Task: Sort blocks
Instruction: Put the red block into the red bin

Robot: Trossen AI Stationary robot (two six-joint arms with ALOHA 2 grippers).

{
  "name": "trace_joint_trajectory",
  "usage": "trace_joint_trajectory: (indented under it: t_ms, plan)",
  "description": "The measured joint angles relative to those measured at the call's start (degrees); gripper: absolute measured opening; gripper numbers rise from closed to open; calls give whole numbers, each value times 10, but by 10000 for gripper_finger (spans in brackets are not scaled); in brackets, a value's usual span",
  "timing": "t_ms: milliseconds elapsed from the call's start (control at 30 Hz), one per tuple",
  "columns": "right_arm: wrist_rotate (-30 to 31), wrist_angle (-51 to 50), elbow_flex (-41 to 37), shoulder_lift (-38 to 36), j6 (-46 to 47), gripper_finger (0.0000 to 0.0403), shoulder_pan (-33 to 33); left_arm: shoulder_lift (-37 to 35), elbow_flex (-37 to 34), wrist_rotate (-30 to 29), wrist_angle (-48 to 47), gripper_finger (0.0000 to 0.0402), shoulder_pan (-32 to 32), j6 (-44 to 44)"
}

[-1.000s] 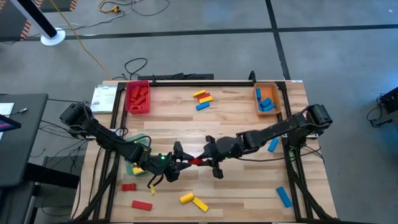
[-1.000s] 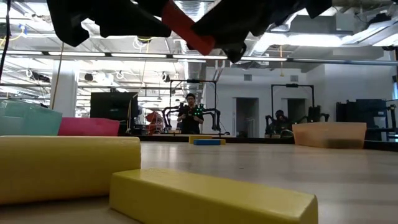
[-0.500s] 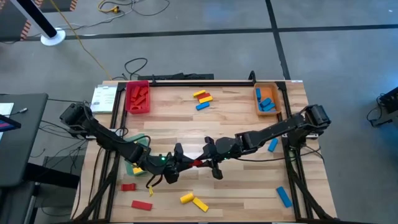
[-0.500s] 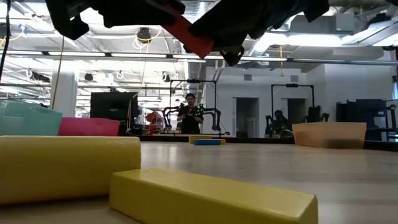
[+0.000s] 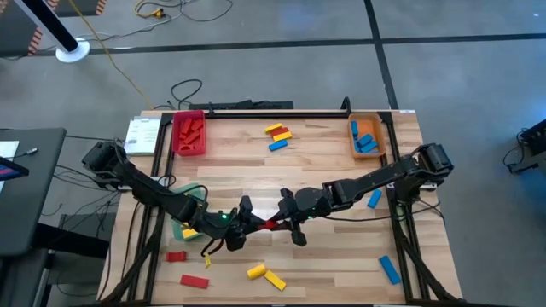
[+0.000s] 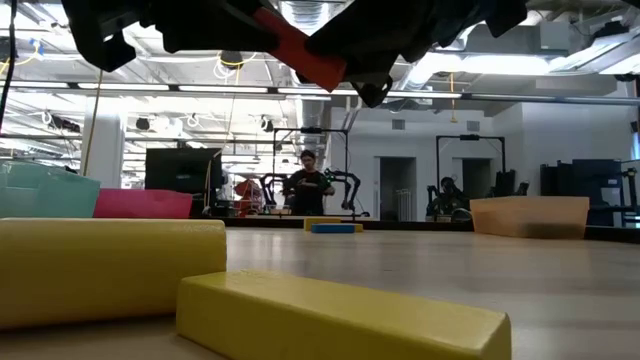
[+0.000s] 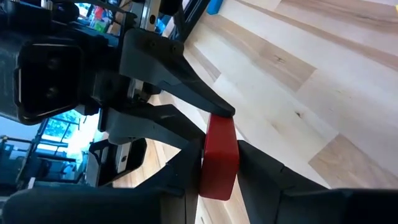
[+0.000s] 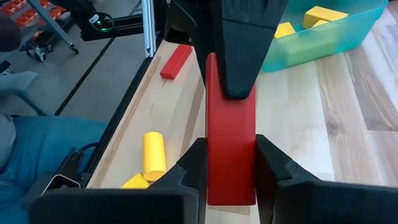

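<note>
Both pincers, left pincer (image 5: pixel 249 223) and right pincer (image 5: pixel 281 222), pinch one red block (image 5: pixel 268 223) mid-desk; loose blocks remain at six and twelve o'clock, trays part-filled

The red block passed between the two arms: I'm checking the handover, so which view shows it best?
The right wrist view: the red block stands mid-frame, gripped at both ends. The left wrist view shows one end; the low view, a corner overhead; the high view, only a red sliver.
</note>
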Motion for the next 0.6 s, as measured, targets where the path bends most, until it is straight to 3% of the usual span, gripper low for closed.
trace_joint_trajectory:
  t_ms: [167, 333, 600]
  plan:
    - [0, -1, 0, 0, 4, 85, 0, 0, 0, 0, -1, 86, 0, 0]
    - [-4, -2, 0, 0, 6, 88, 0, 0, 0, 9, -4, 57, 0, -1]
    - [-2, -15, 0, 0, 2, 145, 0, 0, 0, 15, -4, 56, 0, -6]
